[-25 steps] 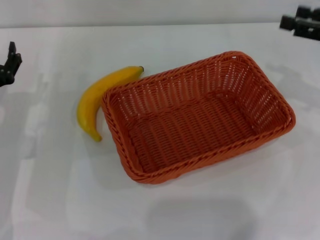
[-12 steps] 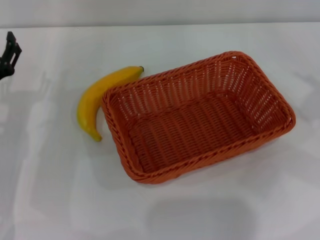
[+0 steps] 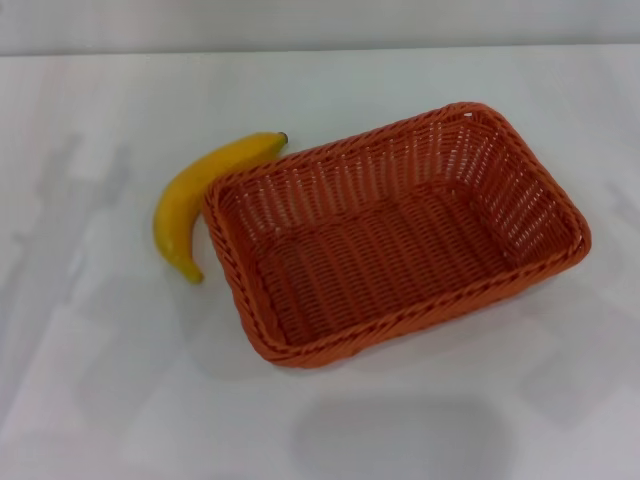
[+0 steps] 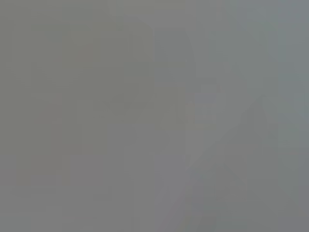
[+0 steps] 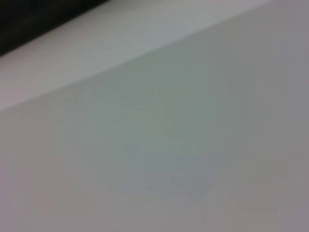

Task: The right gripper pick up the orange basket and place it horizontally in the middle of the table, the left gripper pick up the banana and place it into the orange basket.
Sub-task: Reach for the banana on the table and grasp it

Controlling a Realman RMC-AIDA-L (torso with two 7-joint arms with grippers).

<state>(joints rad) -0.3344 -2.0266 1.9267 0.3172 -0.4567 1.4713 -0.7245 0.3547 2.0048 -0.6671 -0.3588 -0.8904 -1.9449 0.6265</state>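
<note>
Now the left claw has gone; banana [image 3: 196, 198] touches orange basket [image 3: 396, 235].

Both pincers out of view; wrist views featureless blur.

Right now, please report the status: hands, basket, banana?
Both hands out of view. Orange basket empty, lying at a slant on the table. Banana outside, against the basket's left rim. Nothing in the way.

Orange woven basket [image 3: 400, 235], yellow banana [image 3: 200, 195], seemingly white table [image 3: 100, 400].
</note>
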